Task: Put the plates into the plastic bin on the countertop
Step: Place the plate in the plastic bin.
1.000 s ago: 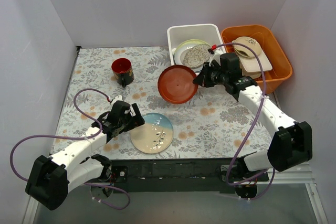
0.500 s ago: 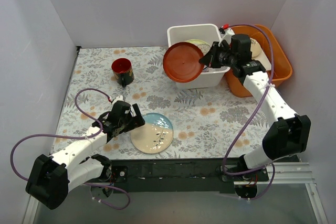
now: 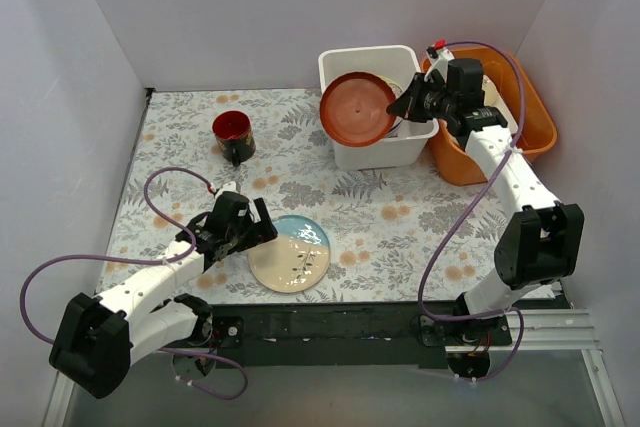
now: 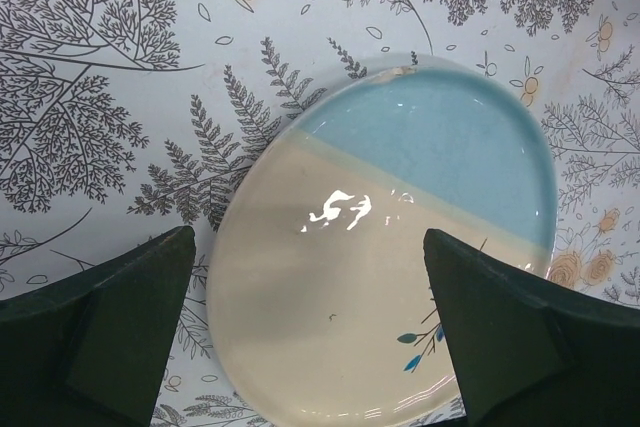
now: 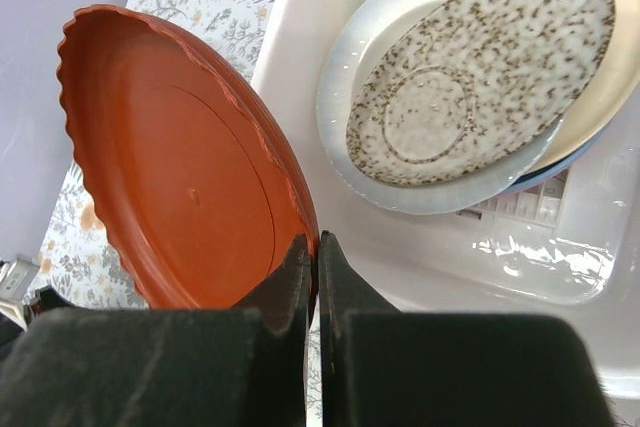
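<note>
Rim grasp: right gripper clamped tilted red-brown plate over plastic bin; left gripper gaped wide, empty, near cream-and-blue plate on bench.

1. Bright, even light is falling from overhead, casting soft shadows.
2. A white glare spot is shining on the cream-and-blue plate.
3. Small highlights are glinting inside the plastic bin.

Red-brown plate, cream-and-blue plate, leaf-patterned countertop.
</note>
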